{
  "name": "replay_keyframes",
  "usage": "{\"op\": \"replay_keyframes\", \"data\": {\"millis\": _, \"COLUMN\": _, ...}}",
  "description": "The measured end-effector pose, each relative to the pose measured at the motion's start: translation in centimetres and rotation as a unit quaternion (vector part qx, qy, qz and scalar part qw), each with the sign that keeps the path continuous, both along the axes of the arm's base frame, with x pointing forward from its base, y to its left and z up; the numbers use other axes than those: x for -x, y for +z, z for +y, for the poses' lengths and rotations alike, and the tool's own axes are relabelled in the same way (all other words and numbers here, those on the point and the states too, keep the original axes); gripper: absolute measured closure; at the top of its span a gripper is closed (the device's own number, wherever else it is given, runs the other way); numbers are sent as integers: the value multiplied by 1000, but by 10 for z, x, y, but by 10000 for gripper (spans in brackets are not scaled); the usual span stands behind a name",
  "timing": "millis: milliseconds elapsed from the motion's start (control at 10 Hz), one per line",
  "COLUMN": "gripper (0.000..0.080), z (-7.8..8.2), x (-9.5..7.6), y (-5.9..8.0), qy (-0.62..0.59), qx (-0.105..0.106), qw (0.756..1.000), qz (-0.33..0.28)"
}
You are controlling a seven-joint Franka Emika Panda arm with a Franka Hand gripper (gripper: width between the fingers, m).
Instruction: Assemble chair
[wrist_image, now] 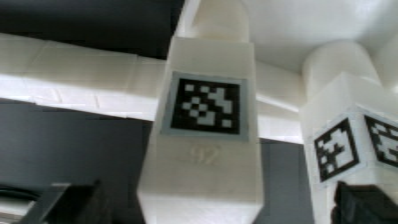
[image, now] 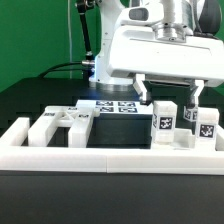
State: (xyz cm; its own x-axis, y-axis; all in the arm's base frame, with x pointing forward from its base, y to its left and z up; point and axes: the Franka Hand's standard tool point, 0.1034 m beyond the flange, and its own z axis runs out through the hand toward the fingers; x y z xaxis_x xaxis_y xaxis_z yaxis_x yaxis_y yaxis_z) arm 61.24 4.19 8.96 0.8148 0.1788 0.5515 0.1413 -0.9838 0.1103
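Observation:
A white square bar with a black-and-white tag stands upright behind the front rail. My gripper hangs over it, open, one black finger on each side and neither touching it. A second tagged bar stands just to the exterior view's right. Flat white chair pieces lie at the exterior view's left. In the wrist view the first bar fills the middle between the dark fingers of my gripper, with a gap on both sides. The second bar shows beside it.
A long low white border rail runs along the front; it also crosses the wrist view. The marker board lies flat behind the parts. The arm's base stands at the back.

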Motion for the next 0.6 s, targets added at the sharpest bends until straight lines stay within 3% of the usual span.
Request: {"op": "replay_keyframes", "data": {"millis": 600, "gripper": 150, "z": -29, "x": -11, "y": 28, "qy": 12, "qx": 18, "qw": 1000, "qz": 10}}
